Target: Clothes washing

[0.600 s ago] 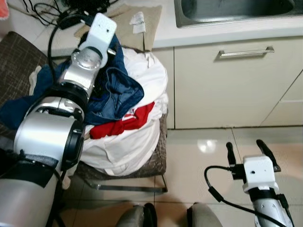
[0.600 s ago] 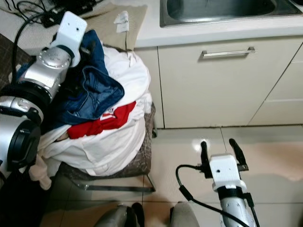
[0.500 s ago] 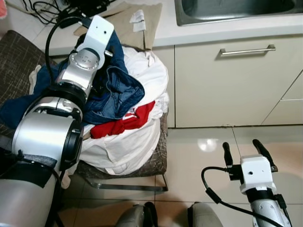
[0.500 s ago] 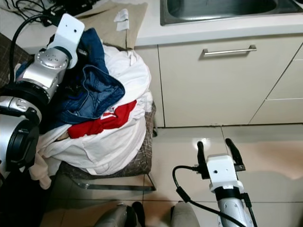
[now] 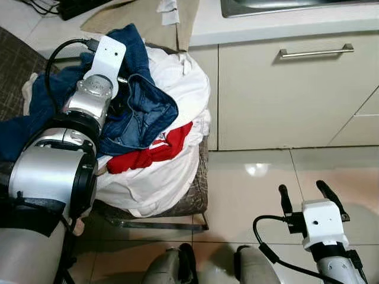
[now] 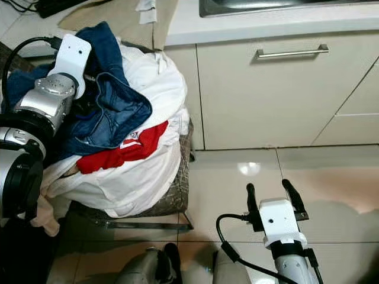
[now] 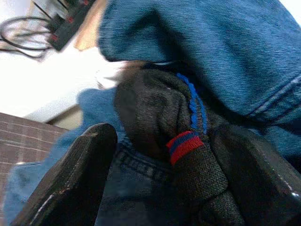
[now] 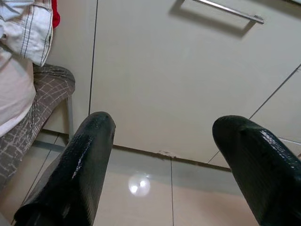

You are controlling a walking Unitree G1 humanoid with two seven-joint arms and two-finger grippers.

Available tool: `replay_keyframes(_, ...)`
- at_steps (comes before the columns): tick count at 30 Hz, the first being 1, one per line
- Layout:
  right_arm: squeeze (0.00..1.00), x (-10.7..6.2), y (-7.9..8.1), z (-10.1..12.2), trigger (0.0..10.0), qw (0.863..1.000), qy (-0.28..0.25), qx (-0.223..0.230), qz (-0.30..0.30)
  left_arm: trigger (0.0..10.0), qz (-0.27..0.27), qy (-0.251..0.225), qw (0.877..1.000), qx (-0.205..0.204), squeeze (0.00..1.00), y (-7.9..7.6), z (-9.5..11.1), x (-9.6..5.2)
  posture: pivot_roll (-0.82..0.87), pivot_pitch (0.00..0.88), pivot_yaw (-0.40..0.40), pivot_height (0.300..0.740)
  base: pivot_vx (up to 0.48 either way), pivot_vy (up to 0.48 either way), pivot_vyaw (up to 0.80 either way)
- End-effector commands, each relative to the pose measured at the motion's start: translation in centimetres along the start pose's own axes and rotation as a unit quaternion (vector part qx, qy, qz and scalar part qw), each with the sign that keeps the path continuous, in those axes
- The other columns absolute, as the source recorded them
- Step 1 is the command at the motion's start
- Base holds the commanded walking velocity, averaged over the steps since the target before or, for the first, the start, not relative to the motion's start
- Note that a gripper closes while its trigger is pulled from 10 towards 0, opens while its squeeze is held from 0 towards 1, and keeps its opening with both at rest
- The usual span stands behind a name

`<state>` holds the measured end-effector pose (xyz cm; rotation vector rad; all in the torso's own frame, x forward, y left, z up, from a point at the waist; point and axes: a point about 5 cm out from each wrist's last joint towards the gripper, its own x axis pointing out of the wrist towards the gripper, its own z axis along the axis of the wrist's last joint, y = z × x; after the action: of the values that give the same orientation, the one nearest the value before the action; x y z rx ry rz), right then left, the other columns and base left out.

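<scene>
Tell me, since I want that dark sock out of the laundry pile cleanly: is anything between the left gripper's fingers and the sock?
Nothing visible does. In the left wrist view the dark sock with red and blue stripes sits directly between the left gripper fingers, which are open around it. Blue jeans lie over and behind the sock, not between it and the fingers.

Denim jeans [image 5: 139,109] lie behind the left gripper's [image 7: 162,155] jaws.
</scene>
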<state>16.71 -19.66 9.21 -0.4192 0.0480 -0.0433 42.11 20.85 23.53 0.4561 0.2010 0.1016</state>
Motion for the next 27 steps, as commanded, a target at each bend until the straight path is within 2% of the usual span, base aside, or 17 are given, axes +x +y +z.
replay_keyframes(1, 0.0, -0.4, 0.4, -0.1, 10.0, 1.0, 0.009, 0.007, 0.011, 10.0, -0.007, 0.034, 0.999, -0.024, 0.0, 0.1, -1.5, 0.0, -0.29, 0.279, 0.173, 0.723, 0.0, 0.0, 0.0)
replay_keyframes(2, 0.0, -0.4, 0.4, 0.0, 10.0, 1.0, 0.01, 0.007, 0.011, 10.0, -0.015, 0.043, 0.998, -0.051, 0.0, -0.1, -1.7, 0.0, -0.29, 0.279, 0.173, 0.723, 0.0, 0.0, 0.0)
replay_keyframes(3, 0.0, -0.3, 0.4, 0.0, 10.0, 1.0, 0.011, 0.007, 0.012, 10.0, -0.038, 0.06, 0.991, -0.115, 0.0, -0.8, -2.0, -0.1, -0.3, 0.275, 0.172, 0.723, 0.0, 0.0, 0.0)
replay_keyframes(4, 0.0, -0.3, 0.4, 0.0, 10.0, 1.0, 0.011, 0.007, 0.012, 10.0, -0.038, 0.06, 0.991, -0.115, 0.0, -0.8, -2.0, -0.1, -0.3, 0.275, 0.172, 0.723, 0.0, 0.0, 0.0)
replay_keyframes(6, 0.0, -0.3, 0.3, 0.0, 10.0, 1.0, 0.012, 0.006, 0.01, 10.0, -0.05, 0.057, 0.985, -0.155, 0.0, -0.9, -1.6, -0.1, -0.3, 0.272, 0.171, 0.723, 0.0, 0.0, 0.0)
replay_keyframes(7, 0.0, -0.3, 0.3, 0.0, 10.0, 1.0, 0.012, 0.006, 0.01, 10.0, -0.05, 0.057, 0.985, -0.155, 0.0, -0.9, -1.6, -0.1, -0.3, 0.272, 0.171, 0.723, 0.0, 0.0, 0.0)
replay_keyframes(8, 0.0, -0.2, 0.0, -0.1, 10.0, 1.0, 0.013, 0.004, 0.008, 10.0, -0.048, 0.031, 0.985, -0.163, 0.0, -0.3, -0.3, 0.0, -0.31, 0.266, 0.168, 0.723, 0.0, 0.0, 0.0)
replay_keyframes(10, 0.0, -0.1, -0.1, -0.1, 10.0, 1.0, 0.014, 0.002, 0.007, 10.0, -0.053, 0.017, 0.984, -0.169, 0.0, 0.0, 0.4, -0.1, -0.3, 0.263, 0.165, 0.723, 0.0, 0.0, 0.0)
replay_keyframes(14, 0.0, 0.0, -0.1, -0.2, 10.0, 1.0, 0.014, 0.001, 0.007, 10.0, -0.082, 0.02, 0.98, -0.183, 0.0, -0.6, 0.5, -0.1, -0.3, 0.258, 0.163, 0.723, 0.0, 0.0, 0.0)
replay_keyframes(17, 0.0, 0.4, 0.1, -0.2, 10.0, 1.0, 0.013, 0.001, 0.013, 10.0, -0.097, 0.057, 0.983, -0.147, 0.0, -1.6, -1.6, -0.2, -0.29, 0.236, 0.152, 0.723, 0.0, 0.0, 0.0)
replay_keyframes(18, 0.0, 0.5, 0.2, -0.2, 10.0, 1.0, 0.012, 0.001, 0.015, 3.6, -0.092, 0.066, 0.986, -0.122, 0.0, -1.7, -2.5, -0.2, -0.29, 0.233, 0.151, 0.723, 0.0, 0.0, 0.0)
replay_keyframes(19, 0.0, 0.5, 0.2, -0.2, 10.0, 1.0, 0.012, 0.001, 0.015, 3.6, -0.092, 0.066, 0.986, -0.122, 0.0, -1.7, -2.5, -0.2, -0.29, 0.233, 0.151, 0.723, 0.0, 0.0, 0.0)
replay_keyframes(20, 0.0, 0.6, 0.2, -0.2, 10.0, 1.0, 0.01, 0.001, 0.018, 0.0, -0.09, 0.07, 0.989, -0.089, 0.0, -1.8, -3.1, -0.2, -0.29, 0.227, 0.149, 0.723, 0.0, 0.0, 0.0)
replay_keyframes(21, 0.0, 1.0, 0.2, -0.1, 10.0, 1.0, 0.008, 0.0, 0.02, 0.0, -0.077, 0.066, 0.995, 0.0, 0.0, -1.9, -3.9, -0.2, -0.29, 0.212, 0.143, 0.723, 0.0, 0.0, 0.0)
replay_keyframes(23, 0.0, 1.4, 0.1, -0.1, 10.0, 1.0, 0.005, 0.0, 0.02, 0.0, -0.068, 0.052, 0.993, 0.075, 0.0, -2.1, -4.4, -0.2, -0.29, 0.203, 0.137, 0.723, 0.0, 0.0, 0.0)
replay_keyframes(24, 0.0, 1.6, 0.0, 0.0, 10.0, 1.0, 0.004, 0.005, 0.017, 0.0, -0.07, 0.053, 0.992, 0.089, 0.0, -2.3, -4.8, -0.3, -0.29, 0.2, 0.135, 0.723, 0.0, 0.0, 0.0)
replay_keyframes(27, 0.0, 2.0, -0.1, 0.0, 10.0, 1.0, 0.012, 0.026, 0.007, 0.0, -0.084, 0.06, 0.99, 0.093, 0.0, -2.9, -5.6, -0.4, -0.29, 0.198, 0.132, 0.723, 0.0, 0.0, 0.0)
